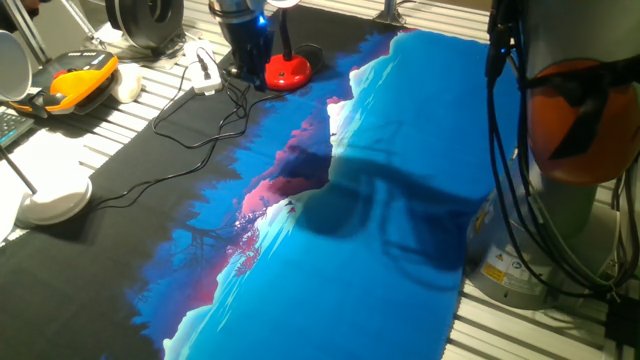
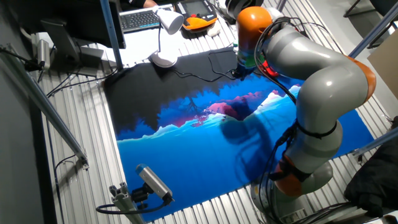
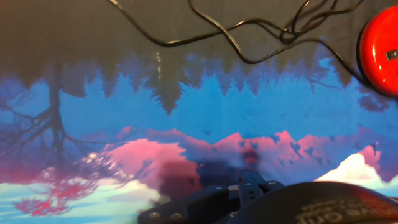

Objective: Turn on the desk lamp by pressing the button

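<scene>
Lamp [image 1: 287, 66] first: its glossy red domed base sits at the far edge of the desk [image 1: 560, 330], on the dark end of the printed mat [image 1: 380, 250], with a thin dark stem rising from it and loose black cables [image 1: 200, 110] trailing just beside. In the hand view you see only the base at the right border, with a small dark mark on the dome that is probably the button. Your end effector [image 1: 245, 35] hangs just beside the base, on its cable side; its fingers are together, with nothing between them. Shift sideways until the dome is centred in the hand view, then descend straight and slowly. Press gently; the base looks light and may slide or tip. Avoid snagging the cables.
</scene>
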Motion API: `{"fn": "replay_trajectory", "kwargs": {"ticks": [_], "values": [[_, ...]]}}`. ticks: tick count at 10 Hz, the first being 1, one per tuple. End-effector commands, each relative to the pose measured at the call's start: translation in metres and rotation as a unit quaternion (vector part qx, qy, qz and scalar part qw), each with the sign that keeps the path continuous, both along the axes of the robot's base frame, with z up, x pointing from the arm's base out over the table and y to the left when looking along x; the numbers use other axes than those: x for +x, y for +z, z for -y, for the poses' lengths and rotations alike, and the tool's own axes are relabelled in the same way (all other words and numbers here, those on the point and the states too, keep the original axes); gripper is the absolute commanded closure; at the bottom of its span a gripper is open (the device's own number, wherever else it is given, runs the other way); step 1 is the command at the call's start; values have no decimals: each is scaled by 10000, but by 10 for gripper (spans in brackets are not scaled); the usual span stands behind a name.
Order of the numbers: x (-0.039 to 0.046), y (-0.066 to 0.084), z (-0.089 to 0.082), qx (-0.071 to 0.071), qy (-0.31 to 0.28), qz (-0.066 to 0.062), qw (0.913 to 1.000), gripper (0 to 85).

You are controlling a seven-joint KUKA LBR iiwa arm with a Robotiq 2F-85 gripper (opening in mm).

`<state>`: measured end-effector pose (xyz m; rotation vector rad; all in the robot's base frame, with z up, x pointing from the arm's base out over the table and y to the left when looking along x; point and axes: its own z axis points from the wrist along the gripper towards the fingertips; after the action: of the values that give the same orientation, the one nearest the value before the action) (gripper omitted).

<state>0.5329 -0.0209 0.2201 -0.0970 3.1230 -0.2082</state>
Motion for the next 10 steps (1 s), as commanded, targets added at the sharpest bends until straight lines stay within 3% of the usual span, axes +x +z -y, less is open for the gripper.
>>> {"fn": "replay_trajectory", "kwargs": {"ticks": [1, 3, 4, 6, 8, 10], "values": [[100, -47, 91, 6, 97, 3, 10000, 850], [316, -138, 341, -31, 342, 22, 9994, 850], [437, -194, 496, 27, 458, 53, 9989, 850], [569, -264, 717, 32, 596, 94, 9982, 850], [583, -288, 718, 15, 595, 19, 9982, 850], [583, -288, 718, 35, 480, -150, 9987, 850]]}}
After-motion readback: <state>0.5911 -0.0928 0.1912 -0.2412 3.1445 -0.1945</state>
